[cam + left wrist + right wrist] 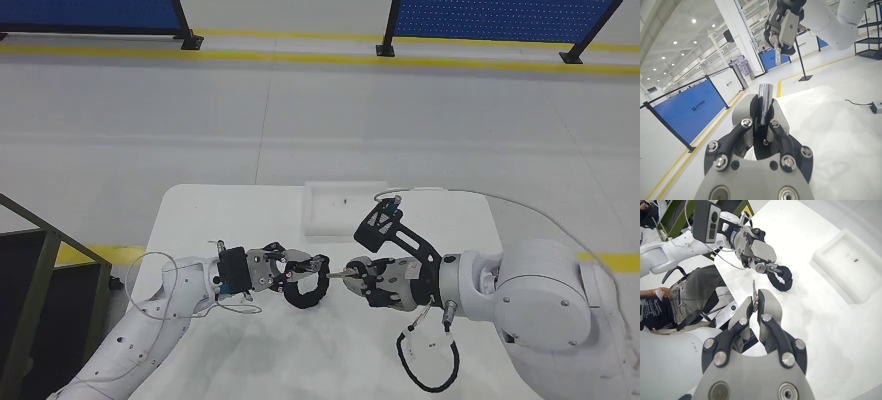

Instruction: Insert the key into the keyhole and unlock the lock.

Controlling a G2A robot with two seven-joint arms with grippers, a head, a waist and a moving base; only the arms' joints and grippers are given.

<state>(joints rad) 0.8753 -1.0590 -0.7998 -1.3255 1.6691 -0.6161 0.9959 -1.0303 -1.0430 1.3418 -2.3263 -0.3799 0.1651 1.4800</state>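
The left tool (763, 107) pinches the lock (764, 91); the right tool (754, 298) the key (754, 287) — tip seemingly just short of the keyhole (759, 268).

The lock (763, 92) has its lower barrel buried between the pads of the left gripper (763, 100). Facing the lock, the key (754, 286) has its head covered by the right gripper (755, 295). In the top view, contact between key tip and lock is too small to judge. Beyond the lock, the foam tray (831, 262) is cut by the picture's edge, and the dark specks (855, 260) in it are unidentifiable.
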